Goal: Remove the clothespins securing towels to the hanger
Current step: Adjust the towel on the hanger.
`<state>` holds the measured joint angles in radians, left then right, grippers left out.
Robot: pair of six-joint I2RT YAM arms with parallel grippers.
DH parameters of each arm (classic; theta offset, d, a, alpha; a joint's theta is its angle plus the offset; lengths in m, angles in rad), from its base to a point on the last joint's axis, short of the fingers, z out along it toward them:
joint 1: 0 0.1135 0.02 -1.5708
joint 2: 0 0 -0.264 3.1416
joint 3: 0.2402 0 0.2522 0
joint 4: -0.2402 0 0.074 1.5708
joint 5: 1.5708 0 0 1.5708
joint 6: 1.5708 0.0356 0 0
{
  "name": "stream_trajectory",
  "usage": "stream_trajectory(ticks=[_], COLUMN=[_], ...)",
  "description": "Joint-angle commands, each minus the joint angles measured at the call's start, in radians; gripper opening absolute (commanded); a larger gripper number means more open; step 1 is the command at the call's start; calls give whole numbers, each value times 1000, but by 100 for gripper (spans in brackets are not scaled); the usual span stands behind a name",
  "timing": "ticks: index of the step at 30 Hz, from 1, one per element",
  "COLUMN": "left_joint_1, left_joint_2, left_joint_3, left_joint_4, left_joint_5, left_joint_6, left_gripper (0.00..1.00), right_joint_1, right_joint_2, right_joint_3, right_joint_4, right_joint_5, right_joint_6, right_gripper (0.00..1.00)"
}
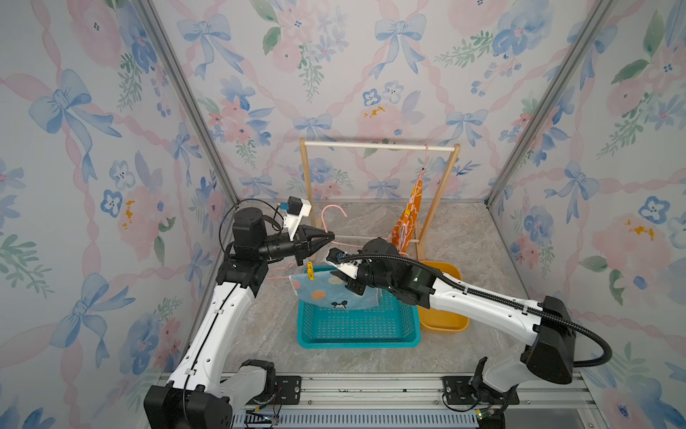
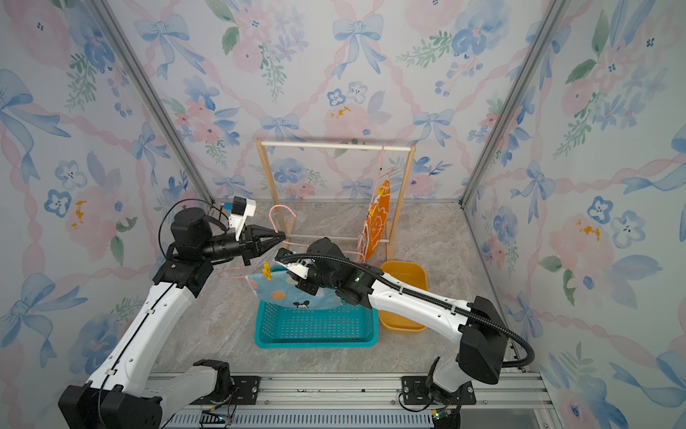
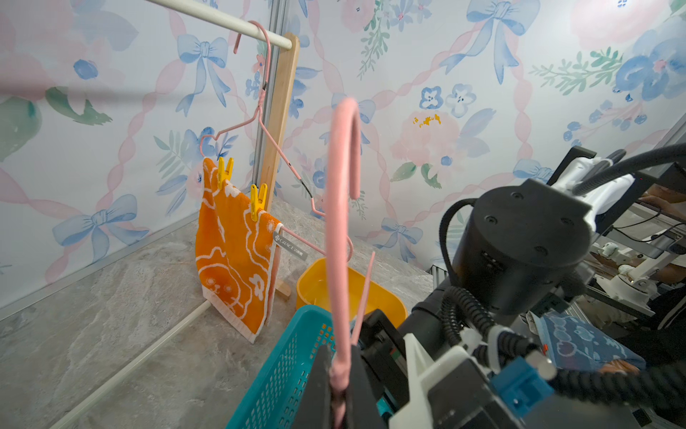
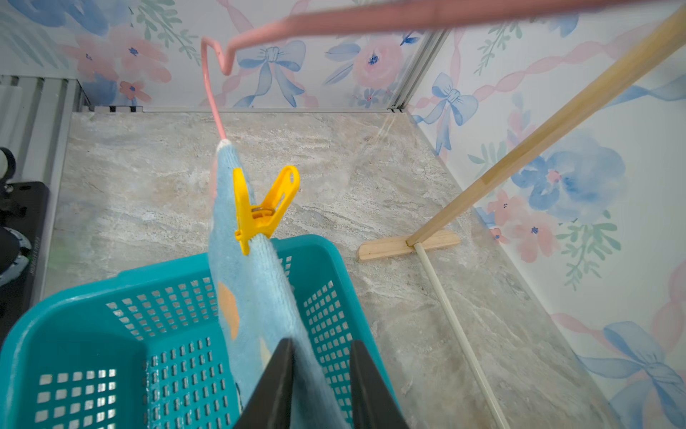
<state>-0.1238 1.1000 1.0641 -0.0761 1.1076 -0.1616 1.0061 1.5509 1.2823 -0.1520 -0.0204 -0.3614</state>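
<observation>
Left pincer (image 1: 326,236) clamps the pink wire hanger (image 3: 343,223); your right pincer (image 4: 321,356) stands narrowly parted astride the light-blue spotted terry towel (image 4: 237,297) above the teal plastic basket (image 4: 92,315). Step in hand: unpinning. Next, you likely must pinch the tails of the yellow plastic clothespin (image 4: 260,211) clipped on it.

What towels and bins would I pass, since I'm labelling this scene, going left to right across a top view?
Blue towel → orange towel → yellow tub. I leave out the teal basket, because it spans beneath the blue towel and reaches the tub.
</observation>
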Motion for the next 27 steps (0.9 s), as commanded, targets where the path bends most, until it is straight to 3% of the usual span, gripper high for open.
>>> stream_trajectory(ticks=[1,7,19,24,27], left_joint_1=[0,2,4,4,4], left_joint_2=[-17,-19,-23,-21,-19], left_joint_3=[28,29,29,30,29], left_joint_4=[17,18,18,18,18], left_joint_5=[26,23,22,22,22], left_joint_6=[-9,-9,-8,-7,-8], left_gripper=[0,0,0,0,0], right_joint_1=[-15,-30,-102,-114,-102], right_joint_2=[14,-31,-186,-217,-221], right_joint_3=[22,-19,-119,-128,-118], right_joint_4=[-36,-46,-97,-114,-116], right_joint_5=[28,42,68,68,51], right_joint_6=[-7,-2,6,7,7], right_gripper=[23,12,12,18,33])
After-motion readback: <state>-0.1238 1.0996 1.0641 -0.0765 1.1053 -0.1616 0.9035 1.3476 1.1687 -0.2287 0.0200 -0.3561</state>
